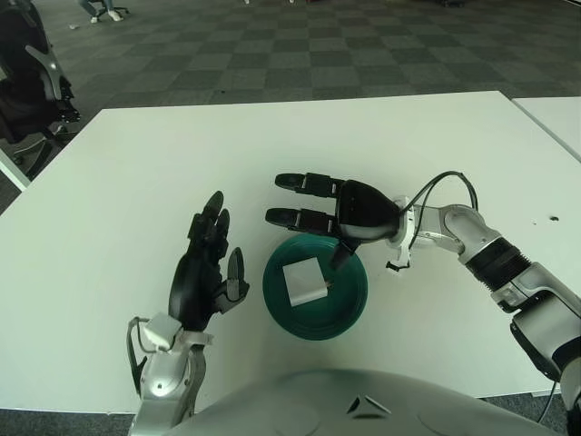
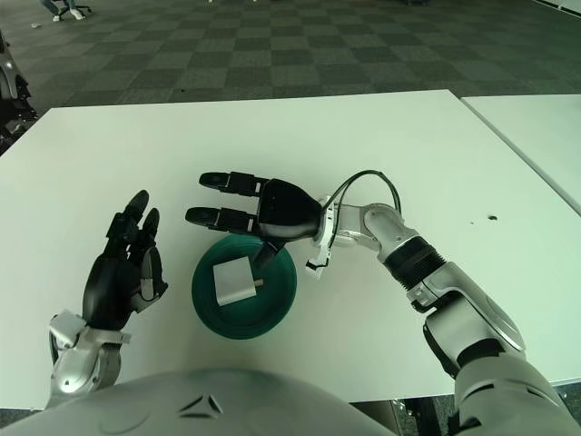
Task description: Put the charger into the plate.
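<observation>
A white square charger (image 1: 304,282) lies inside the dark green plate (image 1: 349,313) near the table's front edge. My right hand (image 1: 313,218) hovers over the plate's far rim with its fingers spread out to the left, holding nothing; its thumb (image 1: 342,256) points down just right of the charger. My left hand (image 1: 207,268) shows to the left of the plate, fingers relaxed and pointing up, empty. The same scene shows in the right eye view, with the charger (image 2: 233,281) in the plate (image 2: 277,313).
The white table (image 1: 182,163) stretches far behind and to both sides. A second white table (image 1: 554,113) stands at the right edge. A dark chair (image 1: 27,82) is at the far left. A black cable (image 1: 445,182) loops over my right wrist.
</observation>
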Available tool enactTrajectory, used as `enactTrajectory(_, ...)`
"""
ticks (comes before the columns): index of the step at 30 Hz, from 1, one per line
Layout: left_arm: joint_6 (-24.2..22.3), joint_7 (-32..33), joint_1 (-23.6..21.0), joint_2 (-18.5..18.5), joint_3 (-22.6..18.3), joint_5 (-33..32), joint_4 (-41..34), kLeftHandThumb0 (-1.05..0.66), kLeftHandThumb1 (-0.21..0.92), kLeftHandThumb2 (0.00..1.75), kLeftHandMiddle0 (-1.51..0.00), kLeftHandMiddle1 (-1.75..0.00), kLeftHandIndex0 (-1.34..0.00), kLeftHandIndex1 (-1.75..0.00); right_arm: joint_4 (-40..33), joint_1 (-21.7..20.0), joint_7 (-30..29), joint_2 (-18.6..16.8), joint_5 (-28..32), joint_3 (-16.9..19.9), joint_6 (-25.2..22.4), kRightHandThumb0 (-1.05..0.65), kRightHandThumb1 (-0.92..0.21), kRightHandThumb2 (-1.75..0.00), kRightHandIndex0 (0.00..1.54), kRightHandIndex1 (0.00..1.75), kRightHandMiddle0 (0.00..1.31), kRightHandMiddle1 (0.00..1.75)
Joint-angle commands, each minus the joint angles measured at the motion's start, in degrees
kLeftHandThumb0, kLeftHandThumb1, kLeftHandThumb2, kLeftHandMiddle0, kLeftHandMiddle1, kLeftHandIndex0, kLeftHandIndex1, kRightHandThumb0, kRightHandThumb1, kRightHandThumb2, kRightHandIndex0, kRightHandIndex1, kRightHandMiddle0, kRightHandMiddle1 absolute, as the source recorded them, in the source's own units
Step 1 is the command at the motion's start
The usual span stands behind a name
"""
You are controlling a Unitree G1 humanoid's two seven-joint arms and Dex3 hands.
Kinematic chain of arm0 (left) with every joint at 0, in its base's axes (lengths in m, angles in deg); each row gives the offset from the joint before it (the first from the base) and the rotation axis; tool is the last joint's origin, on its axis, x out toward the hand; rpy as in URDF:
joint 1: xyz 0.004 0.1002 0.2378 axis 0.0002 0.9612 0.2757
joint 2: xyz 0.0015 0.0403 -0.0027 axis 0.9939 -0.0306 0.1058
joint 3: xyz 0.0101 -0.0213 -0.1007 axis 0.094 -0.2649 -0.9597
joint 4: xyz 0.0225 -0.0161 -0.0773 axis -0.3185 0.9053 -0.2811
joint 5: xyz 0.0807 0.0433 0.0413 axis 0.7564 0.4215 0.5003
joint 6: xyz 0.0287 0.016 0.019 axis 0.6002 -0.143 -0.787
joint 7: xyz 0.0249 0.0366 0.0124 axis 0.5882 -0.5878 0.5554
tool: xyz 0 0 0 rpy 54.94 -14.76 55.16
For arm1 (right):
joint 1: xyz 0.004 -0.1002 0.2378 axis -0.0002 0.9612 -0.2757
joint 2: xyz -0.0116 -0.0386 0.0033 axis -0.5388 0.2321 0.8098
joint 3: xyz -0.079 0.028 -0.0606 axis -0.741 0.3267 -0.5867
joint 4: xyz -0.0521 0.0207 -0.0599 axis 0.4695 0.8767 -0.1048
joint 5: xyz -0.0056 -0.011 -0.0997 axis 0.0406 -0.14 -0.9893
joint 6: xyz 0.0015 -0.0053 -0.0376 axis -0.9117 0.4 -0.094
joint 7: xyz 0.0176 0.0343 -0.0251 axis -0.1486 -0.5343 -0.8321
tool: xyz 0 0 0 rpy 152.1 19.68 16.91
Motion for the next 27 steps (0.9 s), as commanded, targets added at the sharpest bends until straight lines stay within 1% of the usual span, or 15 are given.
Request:
enactTrajectory(1, -3.19, -1.37, -2.53, 0.82, -1.59, -1.36, 1.19, -0.80, 0.92, 0.79, -0.05, 0.00, 0.00, -0.28, 2.12, 0.07, 4.63, -0.78, 7.69, 2.03, 1.23, -1.03, -0.92, -1.01, 0.11, 0.02, 0.00, 0.00)
enactTrajectory(4, -5.07, -1.74, -2.73, 0.35, -2.09, -2.53, 1.33, -0.80, 0.92, 0.77, -0.05, 0.00, 0.00, -0.31, 3.26, 1.24, 8.31, -1.56, 13.85, 3.00, 1.85, -1.02, -0.92, -1.02, 0.11, 0.02, 0.00, 0.00)
enactTrajectory(6, -5.55, -1.28, -4.12, -0.67, -2.45, -2.68, 4.37, -0.80, 0.92, 0.76, -0.06, 0.00, 0.00, -0.35, 6.26, 1.57, 14.86, -1.47, 26.80, 3.18, 1.59, -1.02, -0.92, -1.01, 0.11, 0.02, 0.01, 0.00)
enactTrajectory(7, -5.77, -1.04, -4.77, -1.05, -2.58, -2.62, 5.56, -0.80, 0.92, 0.75, -0.07, -0.01, 0.00, -0.39, 7.24, 1.73, 17.58, -1.33, 31.90, 3.30, 1.27, -1.02, -0.92, -1.00, 0.12, 0.02, 0.01, 0.01)
enactTrajectory(8, -6.04, -0.76, -5.43, -1.38, -2.74, -2.56, 6.57, -0.80, 0.92, 0.75, -0.07, -0.01, 0.00, -0.41, 7.70, 1.87, 19.41, -1.22, 35.11, 3.40, 1.02, -1.02, -0.92, -1.00, 0.12, 0.02, 0.02, 0.01)
enactTrajectory(9, -6.23, -0.63, -5.73, -1.55, -2.85, -2.51, 6.95, -0.80, 0.92, 0.74, -0.08, -0.01, 0.00, -0.44, 7.64, 2.01, 20.47, -1.17, 36.47, 3.53, 0.84, -1.02, -0.92, -1.00, 0.13, 0.02, 0.02, 0.01)
enactTrajectory(10, -6.57, -0.42, -6.34, -1.82, -3.26, -2.81, 7.82, -0.80, 0.92, 0.73, -0.09, -0.02, 0.00, -0.47, 7.48, 2.11, 21.15, -1.19, 37.04, 3.64, 0.77, -1.02, -0.92, -1.00, 0.13, 0.02, 0.03, 0.02)
enactTrajectory(11, -6.76, -0.32, -6.74, -2.03, -3.58, -3.04, 8.46, -0.80, 0.92, 0.72, -0.11, -0.02, 0.00, -0.58, 7.31, 2.23, 21.86, -1.23, 37.59, 3.76, 0.69, -1.02, -0.92, -0.99, 0.13, 0.02, 0.03, 0.02)
enactTrajectory(12, -7.06, -0.27, -7.58, -2.28, -4.29, -3.75, 9.90, -0.80, 0.92, 0.71, -0.12, -0.02, 0.00, -0.62, 7.15, 2.36, 22.54, -1.29, 38.10, 3.89, 0.61, -1.02, -0.92, -0.99, 0.13, 0.02, 0.03, 0.02)
enactTrajectory(14, -7.44, -0.34, -8.87, -2.65, -5.37, -4.78, 12.22, -0.77, 0.92, 0.68, -0.18, -0.04, -0.01, -0.88, 6.78, 2.64, 24.04, -1.39, 39.21, 4.22, 0.45, -1.02, -0.92, -0.99, 0.13, 0.02, 0.03, 0.02)
enactTrajectory(16, -7.61, -0.41, -9.89, -3.01, -6.10, -5.24, 14.04, -0.76, 0.92, 0.67, -0.21, -0.05, -0.02, -0.98, 6.42, 2.96, 25.78, -1.61, 40.34, 4.75, 0.27, -1.02, -0.92, -0.99, 0.13, 0.02, 0.03, 0.02)
enactTrajectory(19, -7.44, -0.57, -10.71, -3.50, -6.81, -5.20, 15.69, -0.74, 0.92, 0.66, -0.25, -0.06, -0.05, -1.05, 5.65, 3.77, 28.70, -2.33, 41.66, 6.03, -0.11, -1.02, -0.92, -0.99, 0.14, 0.02, 0.03, 0.03)
enactTrajectory(22, -5.42, 0.27, -12.75, -4.42, -7.37, -3.56, 20.41, -0.72, 0.92, 0.68, -0.28, -0.07, -0.05, -1.07, 5.13, 4.57, 31.07, -3.07, 42.34, 7.44, -0.23, -1.02, -0.92, -0.99, 0.14, 0.02, 0.03, 0.03)
enactTrajectory(26, -1.66, 1.51, -14.81, -5.42, -7.97, -1.34, 26.21, -0.71, 0.92, 0.72, -0.30, -0.07, -0.02, -1.04, 4.54, 5.54, 33.44, -4.04, 42.59, 9.18, -0.29, -1.02, -0.92, -0.99, 0.14, 0.02, 0.03, 0.03)
enactTrajectory(27, -0.71, 1.83, -15.13, -5.69, -8.11, -0.84, 27.25, -0.71, 0.92, 0.74, -0.31, -0.07, -0.01, -1.00, 4.47, 5.74, 33.93, -4.28, 42.60, 9.58, -0.27, -1.02, -0.92, -0.99, 0.14, 0.02, 0.02, 0.03)
